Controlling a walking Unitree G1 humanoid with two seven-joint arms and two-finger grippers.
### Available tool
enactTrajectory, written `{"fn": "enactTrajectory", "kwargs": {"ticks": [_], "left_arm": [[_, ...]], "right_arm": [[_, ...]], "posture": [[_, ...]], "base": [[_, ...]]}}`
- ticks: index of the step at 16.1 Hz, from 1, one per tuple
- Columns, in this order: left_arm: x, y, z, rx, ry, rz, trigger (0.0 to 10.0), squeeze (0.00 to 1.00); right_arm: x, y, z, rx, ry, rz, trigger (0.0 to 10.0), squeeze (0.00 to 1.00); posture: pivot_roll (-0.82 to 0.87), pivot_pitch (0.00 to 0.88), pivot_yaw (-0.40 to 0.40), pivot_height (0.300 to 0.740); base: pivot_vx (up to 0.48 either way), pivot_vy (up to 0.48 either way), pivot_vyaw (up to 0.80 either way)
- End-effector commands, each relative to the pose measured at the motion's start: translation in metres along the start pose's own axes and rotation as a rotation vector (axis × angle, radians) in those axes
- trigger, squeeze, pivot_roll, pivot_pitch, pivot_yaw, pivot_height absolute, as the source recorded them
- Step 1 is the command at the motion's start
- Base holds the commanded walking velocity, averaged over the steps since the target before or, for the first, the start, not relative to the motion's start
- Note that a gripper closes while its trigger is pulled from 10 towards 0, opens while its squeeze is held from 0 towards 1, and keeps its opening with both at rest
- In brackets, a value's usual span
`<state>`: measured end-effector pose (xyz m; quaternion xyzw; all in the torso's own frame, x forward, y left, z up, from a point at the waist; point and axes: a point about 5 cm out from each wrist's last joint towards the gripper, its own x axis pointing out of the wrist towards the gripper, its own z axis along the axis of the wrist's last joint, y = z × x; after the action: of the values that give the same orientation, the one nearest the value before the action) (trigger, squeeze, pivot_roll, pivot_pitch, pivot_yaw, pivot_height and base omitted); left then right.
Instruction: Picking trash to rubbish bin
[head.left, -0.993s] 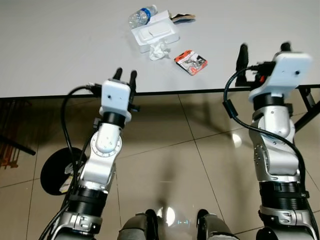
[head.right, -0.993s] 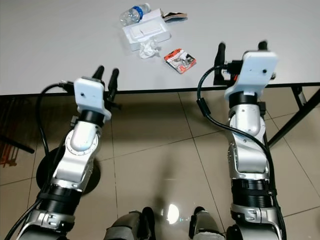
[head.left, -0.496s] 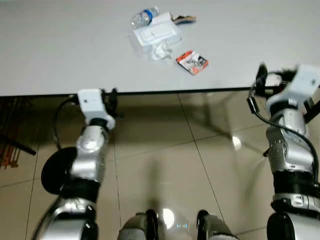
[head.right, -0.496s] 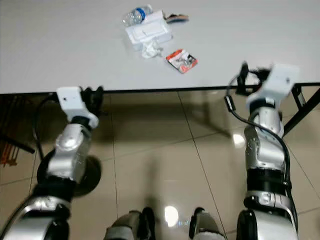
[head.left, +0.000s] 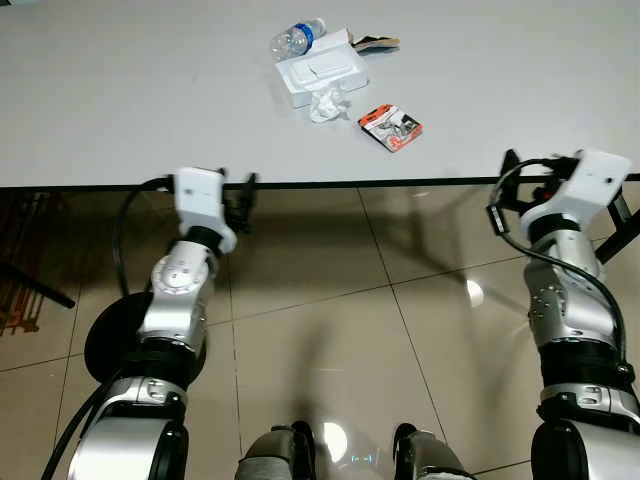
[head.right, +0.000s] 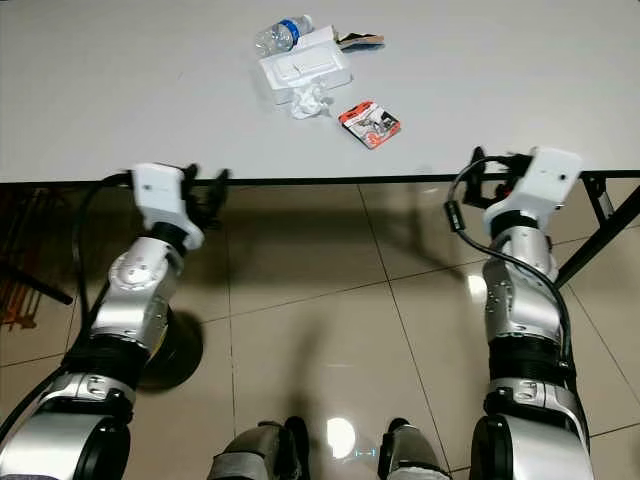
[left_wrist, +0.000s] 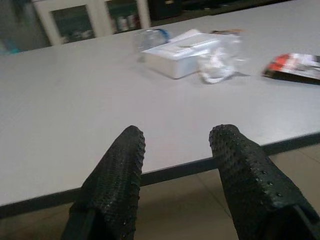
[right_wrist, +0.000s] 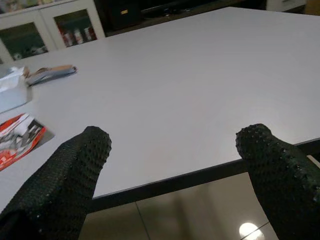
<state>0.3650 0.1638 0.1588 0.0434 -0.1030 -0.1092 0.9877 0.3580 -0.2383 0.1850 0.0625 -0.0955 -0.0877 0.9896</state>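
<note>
Trash lies on the white table (head.left: 120, 90) at the far side: a clear plastic bottle (head.left: 297, 38), a white foam tray (head.left: 322, 74), a crumpled tissue (head.left: 327, 104), a red packet (head.left: 390, 128) and a brown wrapper (head.left: 375, 42). My left gripper (head.left: 238, 188) is at the table's front edge, open and empty, pointing toward the tray (left_wrist: 175, 50). My right gripper (head.left: 527, 170) is at the front edge further right, open and empty, with the red packet (right_wrist: 17, 140) off to one side.
A black table leg (head.right: 600, 230) slants down at the right. A black round rubbish bin stands on the glossy tiled floor to the left. Cabinets (left_wrist: 75, 22) line the wall beyond the table. My feet (head.left: 340, 450) are close below.
Both arms have dropped and drawn back, from fingers raised over the table's edge to level with it. The trash has not moved.
</note>
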Motion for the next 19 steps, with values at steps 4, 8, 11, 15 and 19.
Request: {"fn": "enactTrajectory", "kwargs": {"ticks": [4, 8, 11, 15, 19], "left_arm": [[-0.0043, 0.0033, -0.0076, 0.028, 0.014, 0.005, 10.0, 1.0], [-0.0036, 0.0043, -0.0065, 0.027, 0.004, 0.011, 10.0, 1.0], [-0.0033, 0.0046, -0.0069, 0.03, 0.001, 0.008, 10.0, 1.0], [-0.0036, 0.0039, -0.0085, 0.023, 0.004, 0.001, 10.0, 1.0], [-0.0043, 0.0031, -0.0099, 0.021, 0.004, 0.004, 10.0, 1.0]], "right_arm": [[-0.0015, 0.0065, -0.0086, 0.002, 0.027, 0.036, 10.0, 0.0], [-0.0001, 0.0068, -0.0086, -0.005, 0.027, 0.042, 10.0, 0.0], [-0.0003, 0.0098, -0.0087, -0.011, 0.025, 0.053, 10.0, 0.0], [-0.0007, 0.0114, -0.0111, -0.013, 0.034, 0.062, 10.0, 0.0], [-0.0014, 0.0117, -0.0124, -0.015, 0.038, 0.06, 10.0, 0.0]], "posture": [[0.03, 0.21, 0.111, 0.74], [0.03, 0.21, 0.111, 0.74], [0.03, 0.216, 0.112, 0.74], [0.03, 0.216, 0.112, 0.74], [0.03, 0.216, 0.111, 0.74]], "base": [[0.0, 0.0, 0.0], [0.0, 0.0, 0.0], [0.0, 0.0, 0.0], [0.0, 0.0, 0.0], [0.0, 0.0, 0.0]]}}
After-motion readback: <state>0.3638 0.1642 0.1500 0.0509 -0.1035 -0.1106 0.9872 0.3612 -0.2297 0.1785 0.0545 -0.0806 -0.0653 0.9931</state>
